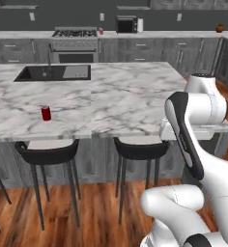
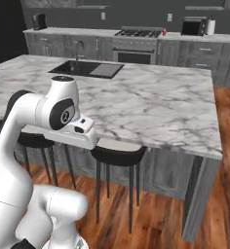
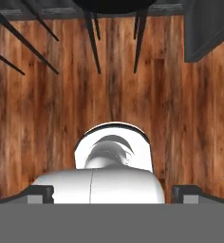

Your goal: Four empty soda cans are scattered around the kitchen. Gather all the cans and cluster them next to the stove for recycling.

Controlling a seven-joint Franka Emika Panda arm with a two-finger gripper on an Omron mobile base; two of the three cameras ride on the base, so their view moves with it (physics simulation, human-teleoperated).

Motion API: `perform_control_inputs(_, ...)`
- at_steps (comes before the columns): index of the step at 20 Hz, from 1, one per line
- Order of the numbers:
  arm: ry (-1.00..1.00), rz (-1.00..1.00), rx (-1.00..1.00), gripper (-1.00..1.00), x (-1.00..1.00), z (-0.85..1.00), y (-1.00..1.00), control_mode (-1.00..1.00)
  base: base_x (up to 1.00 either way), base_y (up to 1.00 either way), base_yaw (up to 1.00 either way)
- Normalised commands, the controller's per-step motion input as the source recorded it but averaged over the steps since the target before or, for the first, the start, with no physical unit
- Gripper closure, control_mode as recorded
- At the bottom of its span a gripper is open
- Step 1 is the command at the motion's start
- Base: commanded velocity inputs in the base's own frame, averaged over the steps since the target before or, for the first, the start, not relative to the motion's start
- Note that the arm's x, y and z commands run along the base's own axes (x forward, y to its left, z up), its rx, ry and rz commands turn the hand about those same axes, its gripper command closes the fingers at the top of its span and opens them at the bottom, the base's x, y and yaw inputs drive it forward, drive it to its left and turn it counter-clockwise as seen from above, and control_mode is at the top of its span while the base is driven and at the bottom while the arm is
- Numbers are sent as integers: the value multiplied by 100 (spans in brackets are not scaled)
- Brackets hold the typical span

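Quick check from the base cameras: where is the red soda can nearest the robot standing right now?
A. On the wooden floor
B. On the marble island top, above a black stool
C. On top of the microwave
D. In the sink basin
B: the red soda can stands upright on the marble island, near its front edge, just above a black stool.

The white arm (image 1: 193, 120) rises from its base, bends sharply at a dark-jointed elbow and folds back on itself, so the hand hangs low and points straight down. In the hand view, the gripper (image 3: 114, 192) has its two dark fingertips (image 3: 38, 193) standing far apart at either side, jaws wide and nothing between them.
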Motion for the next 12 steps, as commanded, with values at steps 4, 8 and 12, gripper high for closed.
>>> perform_control_inputs(4, 0, 0, 0, -100, 0, 0, 0, 100, 0, 100, -21)
perform_control_inputs(8, 0, 0, 0, -100, 0, 0, 0, 100, 1, 100, -21)
perform_control_inputs(12, 0, 0, 0, -100, 0, 0, 0, 100, 13, 100, -18)
